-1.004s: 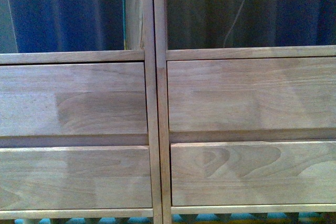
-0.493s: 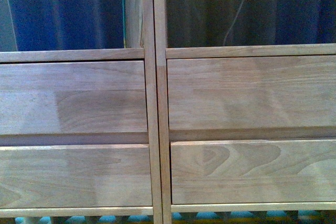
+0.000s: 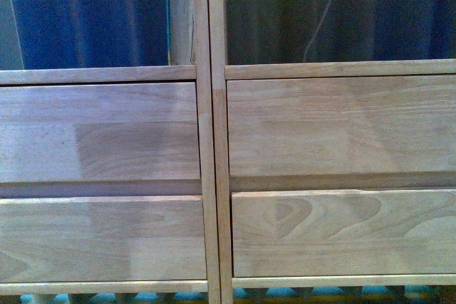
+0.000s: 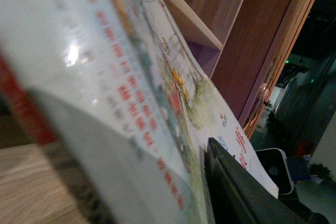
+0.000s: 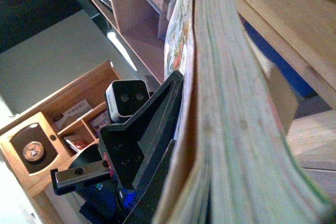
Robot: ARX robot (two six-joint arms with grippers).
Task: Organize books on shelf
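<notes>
While the front view gives us only the shelf (image 3: 212, 140), its drawer fronts (image 3: 100, 133) filling the picture and neither arm showing, the action is all at the wrists. In the left wrist view the books (image 4: 105, 87) loom right up against the lens, pale cover and red lettering, tilted. The left end effector (image 4: 212, 156) lays one dark finger flat on the cover, but its partner is hidden, so I cannot tell how wide it stands. In the right wrist view the white page edges of the books (image 5: 231, 108) run close beside the shelf (image 5: 283, 19), with the left end effector (image 5: 149, 129) against the cover. The right end effector's own fingers don't show, so its grip is unknown. The stack looks bowed and floppy, so the smart play is to support both faces, square it upright, and slide it in slowly without snagging a corner.
</notes>
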